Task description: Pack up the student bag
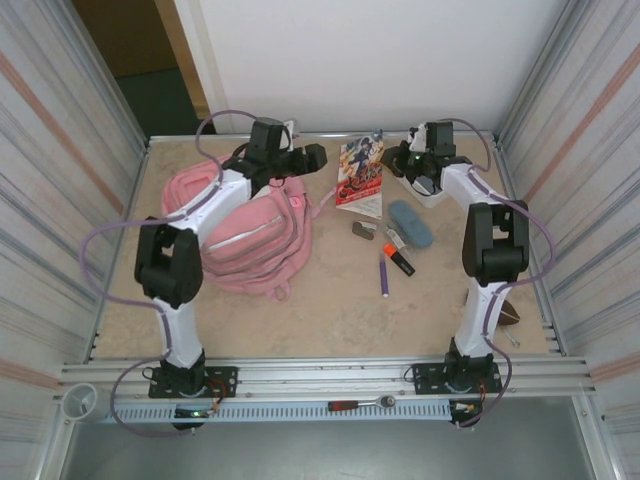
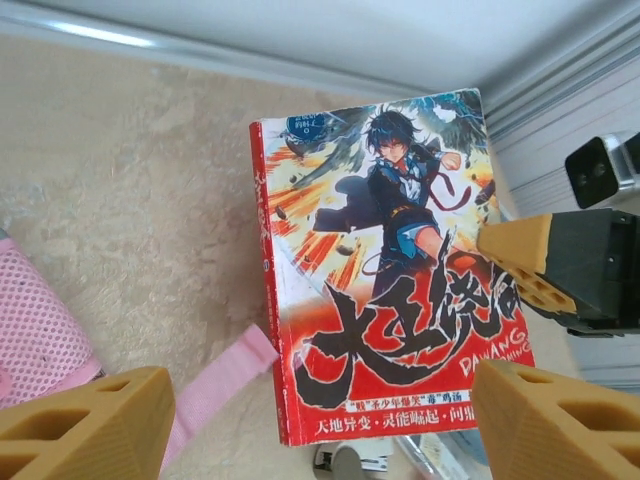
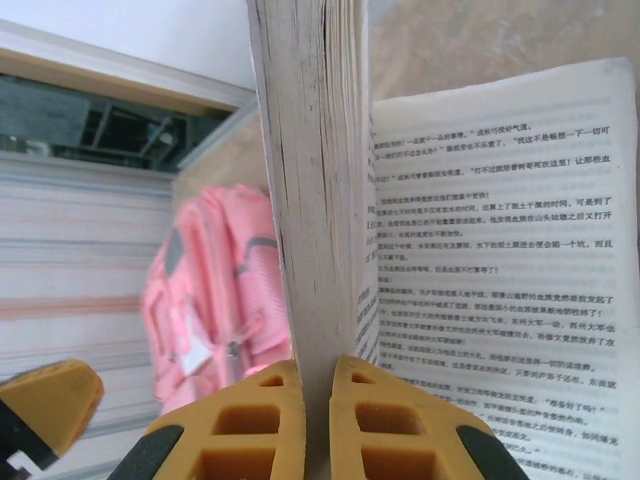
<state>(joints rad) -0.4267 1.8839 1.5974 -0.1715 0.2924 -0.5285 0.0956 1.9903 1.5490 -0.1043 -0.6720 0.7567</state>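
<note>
Right end effector (image 3: 318, 378): clenched on the book (image 3: 310, 180), jaws pinched over a thick block of pages at one edge. The other leaves fall open beside it, printed text showing. Whether the book is clear of the bench (image 1: 330, 300) cannot be told.

Left end effector (image 2: 320, 400): released, fingers spread wide with nothing gripped. It hovers beside the book's red cover, approaching from the bag side.

Student bag (image 1: 255, 235): lies flat on the bench, left of centre and partly under the left arm. One pink strap (image 2: 215, 385) trails toward the book.

Governing relation: the book sits at the far middle of the bench. The bag lies to its left and somewhat nearer, so from the right end effector the bag is leftward, across the book. The book's long axis runs roughly far to near, spine toward the bag. The left arm is the nearer to the bag; the right carries the load. Judgement: the book must travel left to a bag opening.

Containers: a pale zip line crosses the bag's upper face. Whether any compartment is open, and what is inside, cannot be told. The white box (image 1: 435, 192) sits at the far right, contents indistinct.

Loose on the bench: blue-grey case (image 1: 410, 222), orange marker (image 1: 400, 260), purple pen (image 1: 384, 273). Judgement: packing is at an early stage.
</note>
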